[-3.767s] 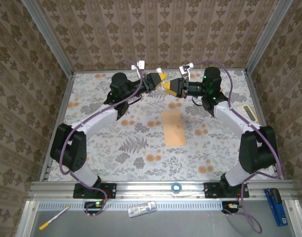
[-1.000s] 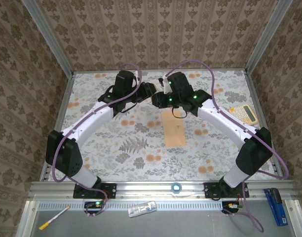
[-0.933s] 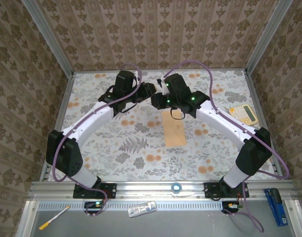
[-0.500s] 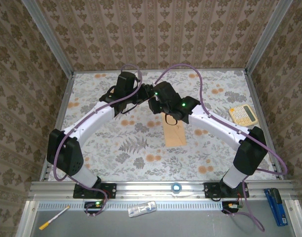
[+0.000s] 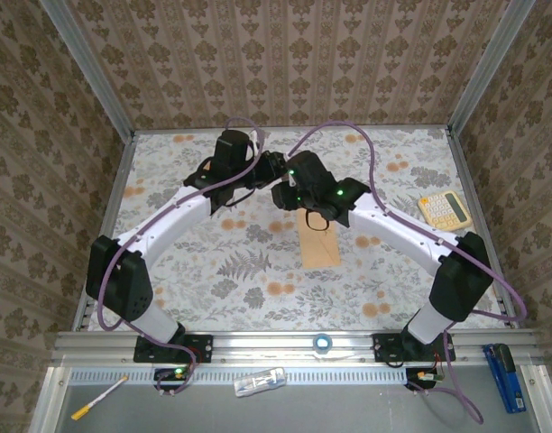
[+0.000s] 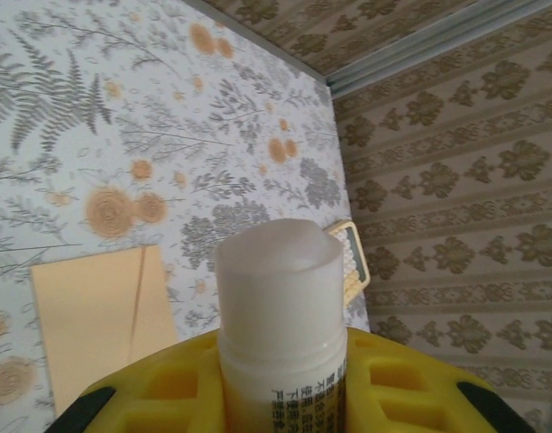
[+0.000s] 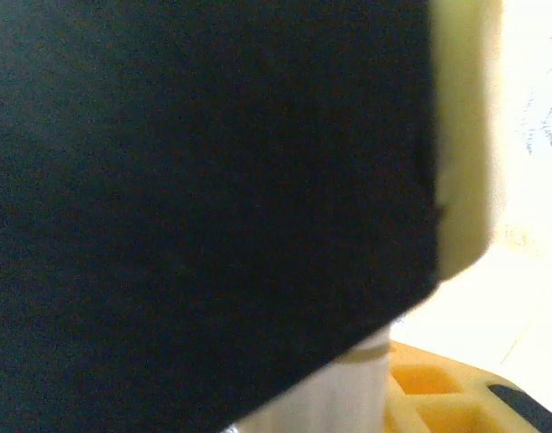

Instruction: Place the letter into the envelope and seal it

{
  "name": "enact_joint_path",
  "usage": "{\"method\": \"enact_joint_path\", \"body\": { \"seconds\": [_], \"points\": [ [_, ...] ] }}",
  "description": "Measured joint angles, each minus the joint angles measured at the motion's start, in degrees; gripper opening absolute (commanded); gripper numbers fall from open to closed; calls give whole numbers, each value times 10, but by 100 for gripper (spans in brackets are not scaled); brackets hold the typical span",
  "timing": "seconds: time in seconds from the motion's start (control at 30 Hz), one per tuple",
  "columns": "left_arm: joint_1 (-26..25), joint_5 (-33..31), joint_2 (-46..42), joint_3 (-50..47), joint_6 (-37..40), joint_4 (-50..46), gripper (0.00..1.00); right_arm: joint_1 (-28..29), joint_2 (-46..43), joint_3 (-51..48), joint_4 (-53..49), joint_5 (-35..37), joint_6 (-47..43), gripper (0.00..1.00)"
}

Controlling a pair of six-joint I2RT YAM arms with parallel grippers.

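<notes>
near edge, on the metal rail: a yellow-tipped pen (image 5: 97, 398) at 7 o'clock, a clear plastic packet (image 5: 260, 382) and a small tape roll (image 5: 323, 342) at 6 o'clock, and a blue tool (image 5: 503, 365) at 5 o'clock. no writing on them can be read.

the envelope (image 5: 317, 240) lies flat on the floral tablecloth (image 5: 213, 271) about mid-table, a touch toward 3 o'clock, its long sides running from 6 to 12. it is plain tan and oblong, with no address or stamp. in the left wrist view the envelope (image 6: 96, 316) shows one straight line down its length, dividing a wide panel from a narrower strip.

over its 12 o'clock end the two arms meet. the left gripper (image 6: 278, 383) is clamped on a glue stick (image 6: 278, 280), a white tube with a rounded pale top standing between the yellow fingers (image 6: 159, 397). its label carries small dark printed characters, too small to read. the right gripper (image 5: 281, 185) is close beside it at the left gripper's 6 o'clock. in the right wrist view a dark blurred shape sits right at the lens, so i cannot tell how wide its jaws stand.

a pale yellow calculator (image 5: 447, 209) with white keys lies at the 3 o'clock edge, well apart from the envelope. no brand is legible.

patterned walls (image 5: 285, 63) close the far side.
</notes>
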Motion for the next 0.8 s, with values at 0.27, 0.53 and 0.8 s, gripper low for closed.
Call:
{"method": "enact_joint_path", "body": {
  "seconds": [0.27, 0.53, 0.8],
  "points": [
    [7, 42, 0, -18, -17, 86, 0, -118, -31, -63, 105, -282, 85, 55],
    [31, 103, 0, -53, -39, 197, 0, -217, -33, -152, 325, -546, 241, 66],
    [42, 158, 8, -76, -102, 368, 0, -243, -36, -156, 433, -644, 312, 69]
  ]
}}
